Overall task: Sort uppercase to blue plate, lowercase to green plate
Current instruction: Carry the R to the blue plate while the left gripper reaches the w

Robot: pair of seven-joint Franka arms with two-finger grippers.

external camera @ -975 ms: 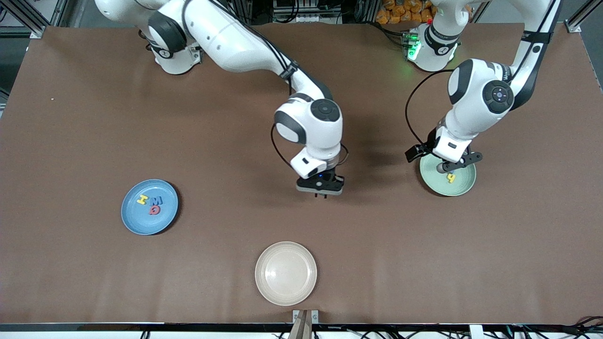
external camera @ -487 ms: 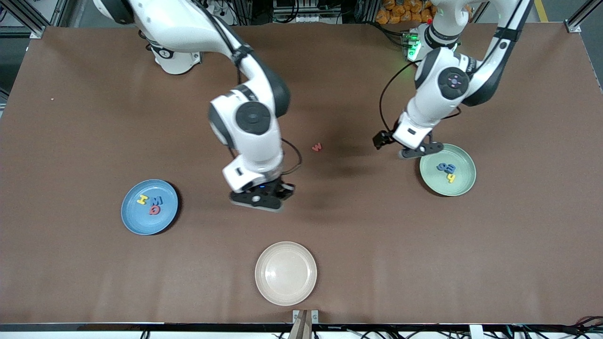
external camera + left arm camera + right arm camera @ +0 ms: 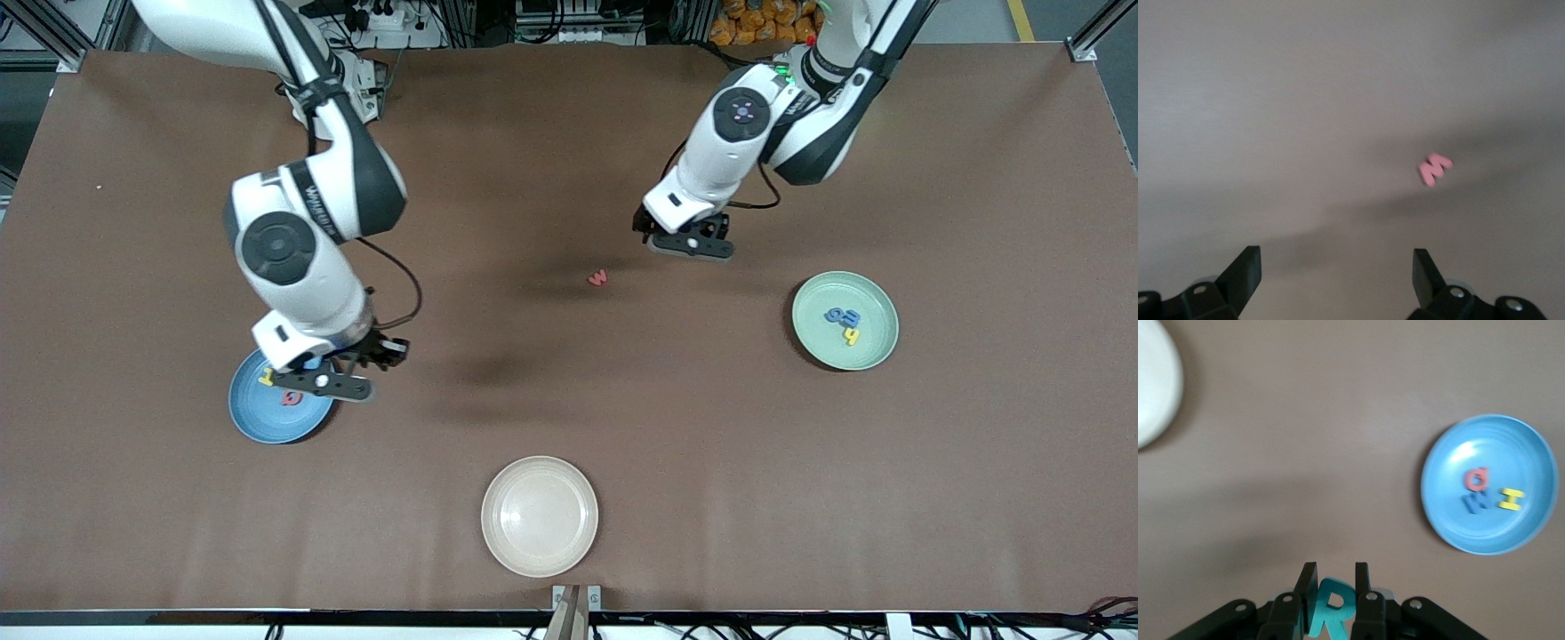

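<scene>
Two fingers of the right gripper (image 3: 1333, 590) are pressed shut on the teal-green R (image 3: 1329, 607), which is held upright between them above the bare desk, short of the blue plate's edge toward the middle of the desk. In the right wrist view the blue plate (image 3: 1488, 483) is seen from above with three capitals lying in it: the red Q (image 3: 1476, 479), the blue W/M (image 3: 1477, 501) touching it, and the yellow H (image 3: 1511, 498) just beside them. In the front view this plate is partly covered by the right gripper (image 3: 322, 384), and only the red Q (image 3: 291, 398) and part of the yellow H (image 3: 266, 380) are seen. The fingers (image 3: 1245, 272) of the left gripper (image 3: 1337, 273) are spread wide with nothing between them; the gripper hangs over the bare desk (image 3: 978, 178), near the red w (image 3: 1434, 169). The red w (image 3: 598, 278) lies alone on the desk about midway along it, between the two arms, apart from every plate. The green plate (image 3: 876, 354) rests toward the left arm's end of the desk, with two blue lowercase letters (image 3: 841, 315) side by side in it and the yellow h (image 3: 852, 335) just nearer the front camera. A cream plate (image 3: 540, 516) lies empty near the middle of the desk's front edge.
</scene>
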